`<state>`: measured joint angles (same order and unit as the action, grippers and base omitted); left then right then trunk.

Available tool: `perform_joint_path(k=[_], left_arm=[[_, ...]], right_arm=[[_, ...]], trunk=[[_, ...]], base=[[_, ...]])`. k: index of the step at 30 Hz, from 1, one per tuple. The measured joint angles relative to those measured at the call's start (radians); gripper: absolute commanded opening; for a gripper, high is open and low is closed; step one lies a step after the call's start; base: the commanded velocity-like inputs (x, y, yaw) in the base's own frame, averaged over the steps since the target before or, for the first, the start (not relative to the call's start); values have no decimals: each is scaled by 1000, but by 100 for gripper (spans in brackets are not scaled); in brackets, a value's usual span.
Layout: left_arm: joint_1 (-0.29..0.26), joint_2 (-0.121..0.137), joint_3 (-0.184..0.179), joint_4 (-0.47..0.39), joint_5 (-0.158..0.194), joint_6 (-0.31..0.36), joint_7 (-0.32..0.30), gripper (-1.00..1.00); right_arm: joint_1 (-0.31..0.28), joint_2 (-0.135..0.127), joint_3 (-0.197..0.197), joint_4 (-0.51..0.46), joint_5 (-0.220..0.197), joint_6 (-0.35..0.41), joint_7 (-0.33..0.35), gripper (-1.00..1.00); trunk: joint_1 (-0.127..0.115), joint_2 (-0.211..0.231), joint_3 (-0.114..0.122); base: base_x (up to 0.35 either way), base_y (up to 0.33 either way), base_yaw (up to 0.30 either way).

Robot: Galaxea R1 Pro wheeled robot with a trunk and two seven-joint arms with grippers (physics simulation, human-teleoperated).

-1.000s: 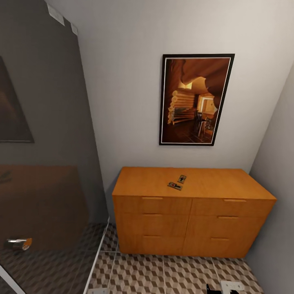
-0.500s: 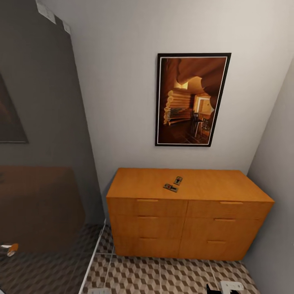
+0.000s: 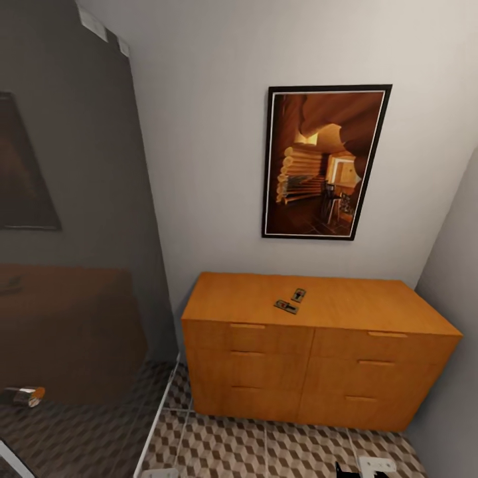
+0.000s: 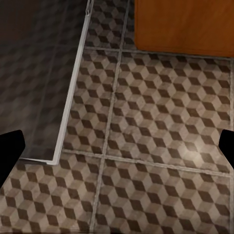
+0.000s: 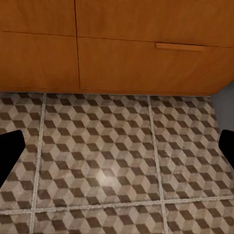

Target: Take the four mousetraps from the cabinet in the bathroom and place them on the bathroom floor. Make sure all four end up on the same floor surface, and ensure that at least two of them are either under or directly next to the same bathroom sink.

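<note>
Mousetraps: two small flat boards lie on top of the cabinet point(image 3: 318, 332), the nearer mousetrap point(image 3: 285, 306) just beside the farther mousetrap point(image 3: 298, 295), a little left of the top's middle; no other traps are in sight.
Glass panel: a dark pane point(image 3: 73, 265) with a pale bottom rail point(image 4: 70, 97) stands at the left, close to the cabinet's left end; keep the base and left arm off it on the way in.
Left gripper point(image 4: 117, 151): fingers spread wide at the edges of the left wrist view, nothing between them, hanging over the bathroom floor point(image 4: 156, 146).
Cabinet: low and orange-brown, drawers shut, against the wall under a framed picture point(image 3: 325, 161).
Step in hand, as I judge it: drive up square to the cabinet front, stop near enough to reach the top, then lift an arm above the top's edge before going for a trap.
Right gripper point(image 5: 117, 151): likewise wide open and empty, low over the tiles before the drawer fronts point(image 5: 146, 58).
Grasp: the boards are thin, so come down from above across a short side, one at a time.
Right wall: close by, leaving the right arm little room.
</note>
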<state>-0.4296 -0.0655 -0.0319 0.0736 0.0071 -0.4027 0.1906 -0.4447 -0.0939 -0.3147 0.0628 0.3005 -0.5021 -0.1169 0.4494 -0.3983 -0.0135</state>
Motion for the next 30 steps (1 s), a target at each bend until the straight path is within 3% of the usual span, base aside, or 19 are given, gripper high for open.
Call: perform_joint_path(k=[20,24,30], left_arm=[[0,0,0,0,0,0,0,100],[-23,-23,-21,-22,2,22,22,100],[-11,-56,-4,-49,1,54,16,100]], right_arm=[[0,0,2,0,2,0,0,100],[-23,22,22,-22,-3,22,22,100],[-40,55,7,-54,3,54,55,100]], trunk=[[0,0,0],[0,0,0],[0,0,0]], base=[[0,0,15],[0,0,0],[0,0,0]])
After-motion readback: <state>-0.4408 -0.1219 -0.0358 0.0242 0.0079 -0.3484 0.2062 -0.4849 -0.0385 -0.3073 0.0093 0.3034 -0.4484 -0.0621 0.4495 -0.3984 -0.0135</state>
